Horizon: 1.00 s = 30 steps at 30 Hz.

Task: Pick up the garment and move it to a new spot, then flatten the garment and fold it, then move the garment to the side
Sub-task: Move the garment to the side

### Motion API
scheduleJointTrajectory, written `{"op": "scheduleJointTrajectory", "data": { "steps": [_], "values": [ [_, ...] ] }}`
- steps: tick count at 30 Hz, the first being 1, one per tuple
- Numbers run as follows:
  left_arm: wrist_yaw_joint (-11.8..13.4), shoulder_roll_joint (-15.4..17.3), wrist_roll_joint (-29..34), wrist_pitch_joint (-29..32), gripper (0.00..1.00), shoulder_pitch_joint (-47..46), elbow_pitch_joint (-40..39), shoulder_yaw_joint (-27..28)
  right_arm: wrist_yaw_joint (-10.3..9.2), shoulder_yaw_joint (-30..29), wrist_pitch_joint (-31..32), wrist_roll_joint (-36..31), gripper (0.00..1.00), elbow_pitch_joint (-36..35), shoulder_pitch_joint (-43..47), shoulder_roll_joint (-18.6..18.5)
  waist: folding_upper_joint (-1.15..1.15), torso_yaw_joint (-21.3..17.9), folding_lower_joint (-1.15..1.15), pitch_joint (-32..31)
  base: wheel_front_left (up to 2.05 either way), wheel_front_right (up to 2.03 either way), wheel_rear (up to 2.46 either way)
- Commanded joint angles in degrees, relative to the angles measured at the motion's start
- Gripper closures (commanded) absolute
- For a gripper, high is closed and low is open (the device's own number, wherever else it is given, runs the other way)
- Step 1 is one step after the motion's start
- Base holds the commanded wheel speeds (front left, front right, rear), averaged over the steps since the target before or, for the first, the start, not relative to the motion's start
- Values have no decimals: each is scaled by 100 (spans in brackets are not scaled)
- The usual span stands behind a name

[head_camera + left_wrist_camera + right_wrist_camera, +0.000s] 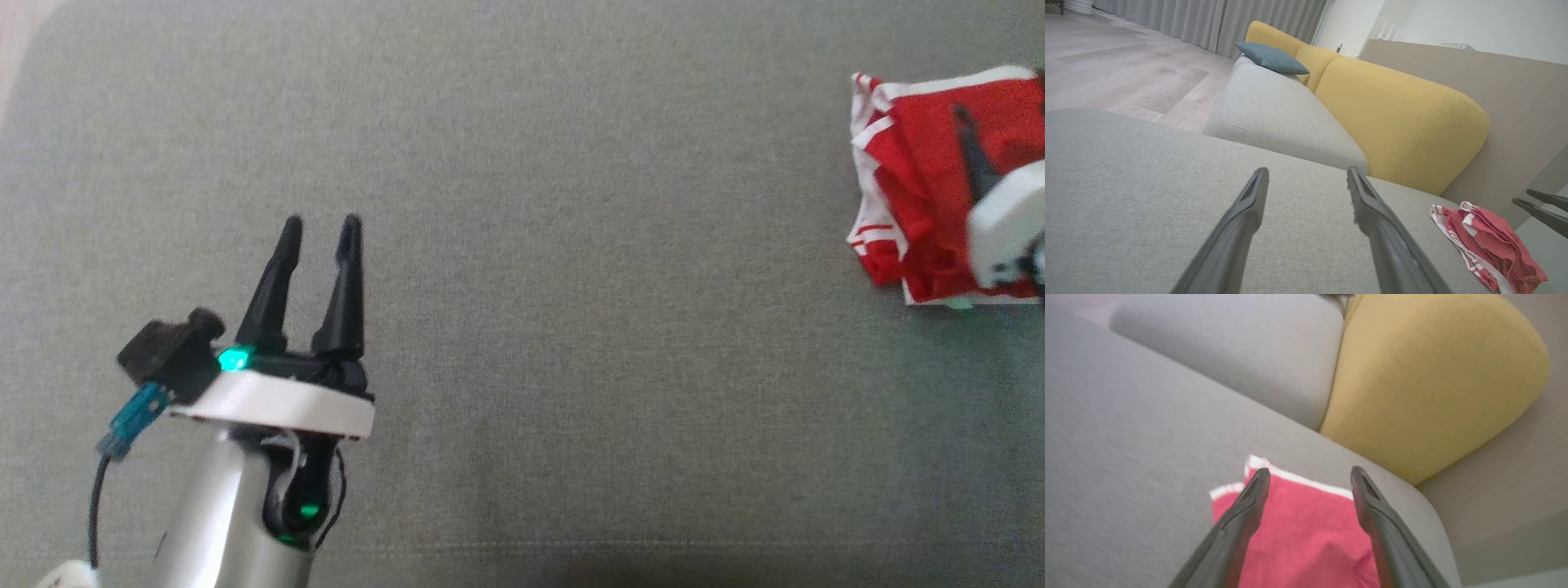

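Folded red garment lies at the grey cushion's right edge, under the right gripper, its fingers spread wide and holding nothing; left gripper hangs wide over bare cushion. Best lift straight up, so no fingertip snags a fold. Head view crops the garment's far side; contact with cloth unclear

The left hand is held at the lower left of the head view, its two dark fingers pointed up and spread apart. A green light is lit at their base. The silver forearm is angled up from the bottom edge and capped by a white wrist ring. The right hand is held with fingers parted wide; at the head view's right edge its white wrist block is seen.
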Motion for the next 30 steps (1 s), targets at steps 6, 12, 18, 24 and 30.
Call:
{"op": "scheduleJointTrajectory", "data": {
  "steps": [6, 12, 18, 24, 30],
  "values": [
    [-35, 64, 135, -43, 0, 174, -203, 375, -3, -466, -1177, 159, 0, -136, 170, 1224, 0, -83, 0, -560, 0, 0, 0],
    [-35, 66, 176, -43, 0, 435, -184, 454, -3, -626, -1798, 294, 0, -170, 786, 2207, 0, -118, 0, -892, 0, 0, 0],
    [-35, 53, 227, -43, 0, 763, -157, 502, -3, -609, -2584, 322, 0, -255, 1628, 2622, 0, -176, 0, -1199, 0, 0, 0],
    [-35, 28, 318, -43, 0, 1086, -92, 583, -3, -389, -3087, 722, 0, -273, 2324, 2658, 0, -261, 0, -1396, 0, 0, 0],
    [-35, 22, 417, -43, 0, 1181, -62, 670, -3, -279, -3177, 679, 0, -229, 2545, 2659, 0, -308, 0, -1423, 0, 0, 0]
  ]
}}
